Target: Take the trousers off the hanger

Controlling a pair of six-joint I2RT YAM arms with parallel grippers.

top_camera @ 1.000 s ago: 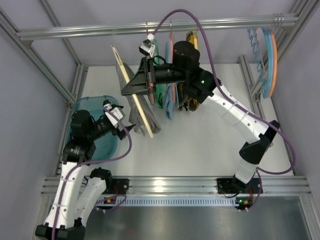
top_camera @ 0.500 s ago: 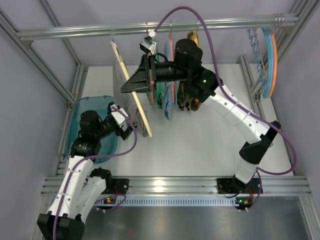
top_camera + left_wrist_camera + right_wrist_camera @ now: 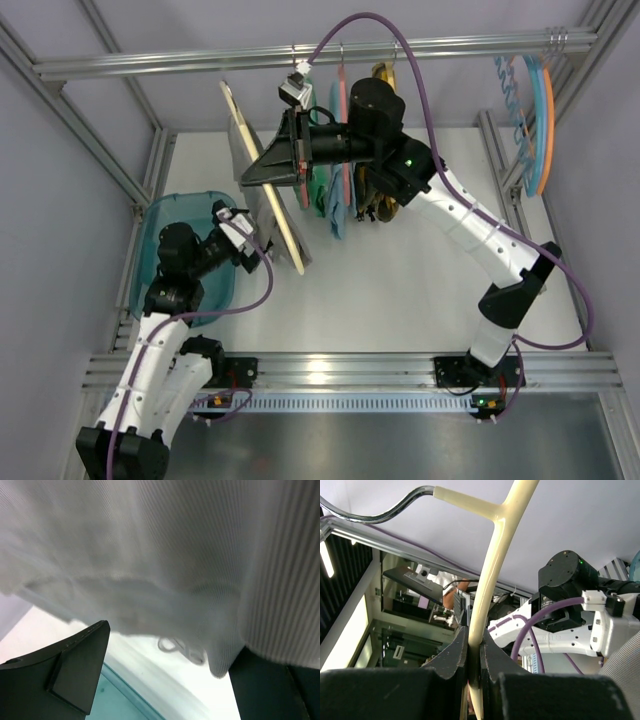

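Note:
The cream hanger (image 3: 285,235) hangs slanted over the table's left half, and my right gripper (image 3: 258,180) is shut on its rim. In the right wrist view the hanger (image 3: 492,565) runs up from my right gripper (image 3: 474,652) to its metal hook (image 3: 385,507). The grey trousers (image 3: 258,195) drape over the hanger. My left gripper (image 3: 258,252) is open at their lower edge. In the left wrist view the trousers (image 3: 165,555) fill the top, their drawstring (image 3: 181,648) dangling between the fingers (image 3: 80,670) of my left gripper (image 3: 170,675); nothing is pinched.
A teal bin (image 3: 165,215) sits at the left under my left arm. Green, blue and patterned garments on pink hangers (image 3: 340,190) hang from the rail (image 3: 450,45) behind my right wrist. Orange and blue hangers (image 3: 538,110) hang at the far right.
My left gripper has shifted right, in under the trousers' lower edge. The right gripper has barely moved, still shut on the hanger.

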